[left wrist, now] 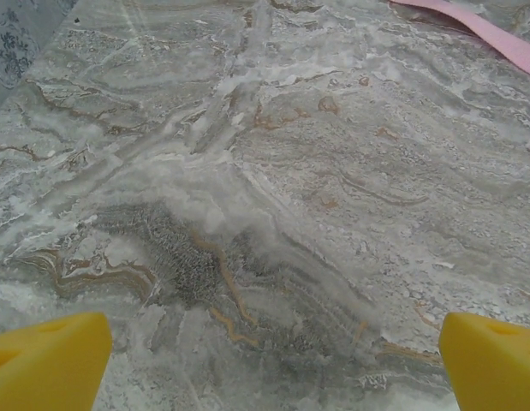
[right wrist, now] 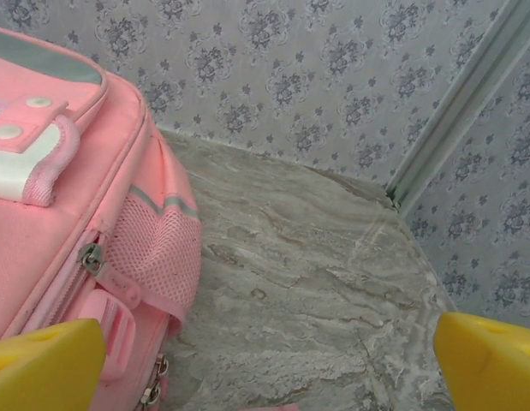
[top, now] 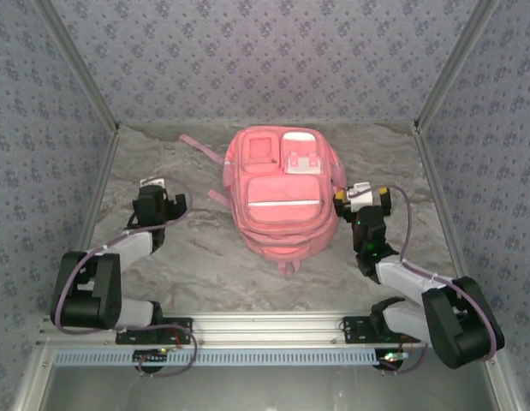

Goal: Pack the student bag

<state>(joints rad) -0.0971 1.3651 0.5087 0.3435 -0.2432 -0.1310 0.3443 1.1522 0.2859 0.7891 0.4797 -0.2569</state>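
The student bag is a large pink backpack lying flat on its back in the middle of the marbled table, front pockets up, with white trim patches and a pale stripe. My left gripper hovers open over bare table left of the bag. In the left wrist view its yellow fingertips stand wide apart with nothing between them, and a pink strap crosses the top right corner. My right gripper is open beside the bag's right side. The right wrist view has the bag, its mesh side pocket and the gripper over bare table.
Patterned fabric walls close in the table on three sides, with metal corner posts. A metal rail runs along the near edge by the arm bases. Bare table lies left of the bag and between the bag and the right wall.
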